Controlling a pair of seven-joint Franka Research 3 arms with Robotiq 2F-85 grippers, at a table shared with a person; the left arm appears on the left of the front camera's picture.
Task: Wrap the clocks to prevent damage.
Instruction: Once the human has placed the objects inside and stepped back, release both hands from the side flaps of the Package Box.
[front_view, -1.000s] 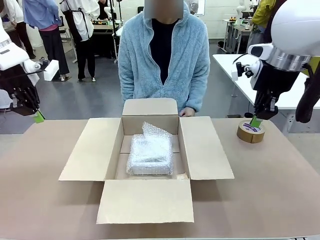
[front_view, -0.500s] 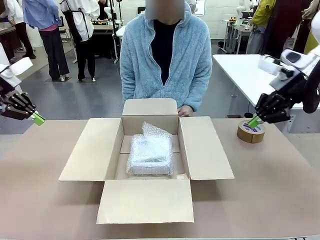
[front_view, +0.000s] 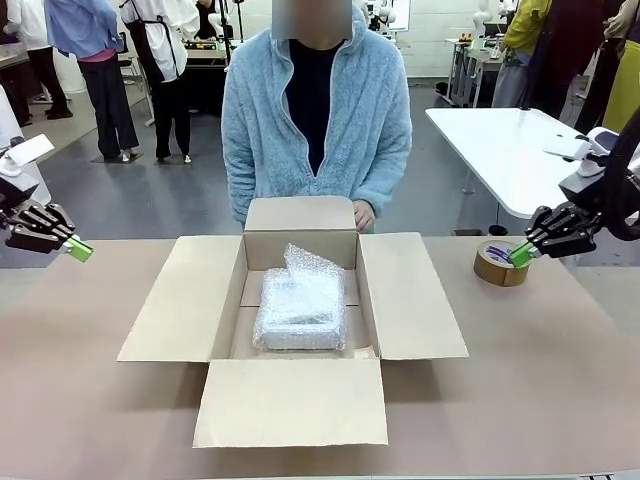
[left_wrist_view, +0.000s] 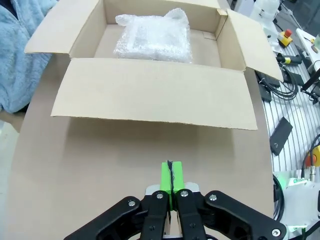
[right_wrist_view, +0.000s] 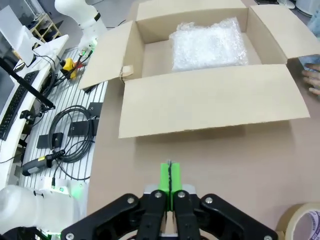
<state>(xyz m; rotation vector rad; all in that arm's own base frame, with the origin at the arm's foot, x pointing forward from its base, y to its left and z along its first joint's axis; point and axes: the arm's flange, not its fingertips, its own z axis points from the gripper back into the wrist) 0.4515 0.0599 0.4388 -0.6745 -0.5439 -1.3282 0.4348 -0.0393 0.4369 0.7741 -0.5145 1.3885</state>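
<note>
A brown table (front_view: 560, 380) carries a large open cardboard box (front_view: 185, 300) at its middle, all four flaps spread flat. A person (front_view: 320, 110) in a light blue fleece stands at the far side, one hand (front_view: 364, 214) at the top of the far flap. Inside the box, on its floor towards the far wall, lies the clocks (front_view: 300, 312), one whitish bundle of bubble wrap with a loose corner sticking up. A brown tape roll (front_view: 498, 264) lies flat on the table to the right of the box. The right gripper (front_view: 520, 254) hangs well above the table, clear of the roll, green pads pressed together, gripping nothing. The left gripper (front_view: 80, 249) hovers over the table's left edge, well apart from the box, pads likewise closed tight and empty
</note>
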